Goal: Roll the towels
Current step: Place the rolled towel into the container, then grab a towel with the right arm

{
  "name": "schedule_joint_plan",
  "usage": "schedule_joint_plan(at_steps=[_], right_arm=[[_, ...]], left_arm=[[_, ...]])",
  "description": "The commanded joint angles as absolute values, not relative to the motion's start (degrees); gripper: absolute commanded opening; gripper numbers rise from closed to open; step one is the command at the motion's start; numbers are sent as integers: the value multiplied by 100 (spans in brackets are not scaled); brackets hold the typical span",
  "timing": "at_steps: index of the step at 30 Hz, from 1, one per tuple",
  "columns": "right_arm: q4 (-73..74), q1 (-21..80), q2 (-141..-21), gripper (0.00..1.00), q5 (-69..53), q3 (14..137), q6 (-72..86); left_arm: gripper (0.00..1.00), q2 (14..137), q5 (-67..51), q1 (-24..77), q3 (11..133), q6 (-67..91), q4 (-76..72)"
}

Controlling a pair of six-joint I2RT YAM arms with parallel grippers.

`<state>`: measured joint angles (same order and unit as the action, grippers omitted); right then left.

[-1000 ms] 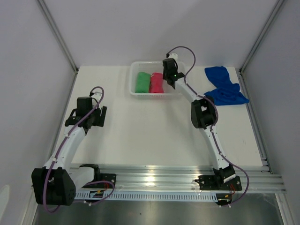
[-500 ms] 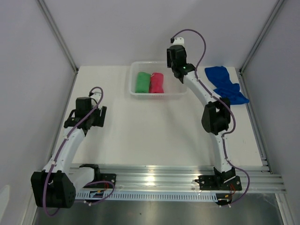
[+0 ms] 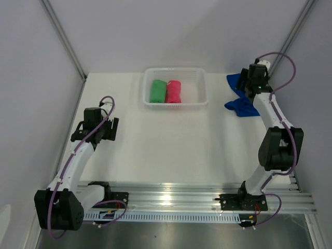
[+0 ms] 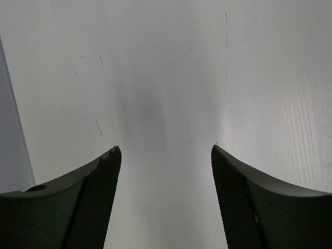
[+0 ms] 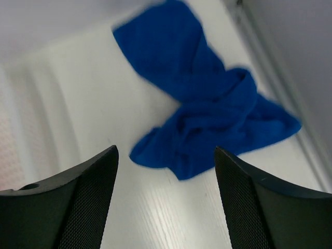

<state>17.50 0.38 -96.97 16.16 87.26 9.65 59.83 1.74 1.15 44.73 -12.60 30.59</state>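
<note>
From above, a white surface [image 3: 171, 150] is boxed in by pale grey walls [image 3: 155, 31]. One white slotted basket [image 3: 149, 101] sits at the far edge. It holds two rolls side by side: one green towel [image 3: 157, 91] and one pink-red towel [image 3: 174, 91]. The third, a blue towel [image 3: 241, 106], lies crumpled near the far right corner.

In the left wrist view, the left end effector [image 4: 166, 155] has its fingers apart over bare surface.

In the right wrist view, the right end effector [image 5: 165, 153] has its fingers apart and empty, poised above the blue towel.
</note>
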Motion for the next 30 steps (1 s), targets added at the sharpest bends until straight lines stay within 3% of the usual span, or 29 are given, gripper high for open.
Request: schedule_joint_plan(at_steps=[1,11,14,18,19,21,23,30], right_arm=[[1952,123,-10264,77,1107,8218,1283],[1996,-272,-11837,78,932,8807,1749],[1960,-334,-12040,72,888,8912,1793],[1767,-334,-12120,48,756,8912,1688],[1732,-334,-12085,34,756,8886,1670],[1652,-334,-12024,21,747,8824,1574],[1679,-334,-11918,0,704,8807,1477],[1547,174,-10356,0,1193,7694,1458]], left_arm=[[73,5880,44,53,4447,-1310,2988],[73,5968,-70,44,4438,-1327,3023],[73,6020,-35,44,4430,-1327,3015],[73,6038,-26,44,4403,-1336,2997],[73,6029,-26,44,4403,-1327,3006],[73,6047,-26,44,4395,-1345,2997],[73,6047,-26,44,4403,-1327,2988],[73,5986,-88,44,4429,-1336,2979]])
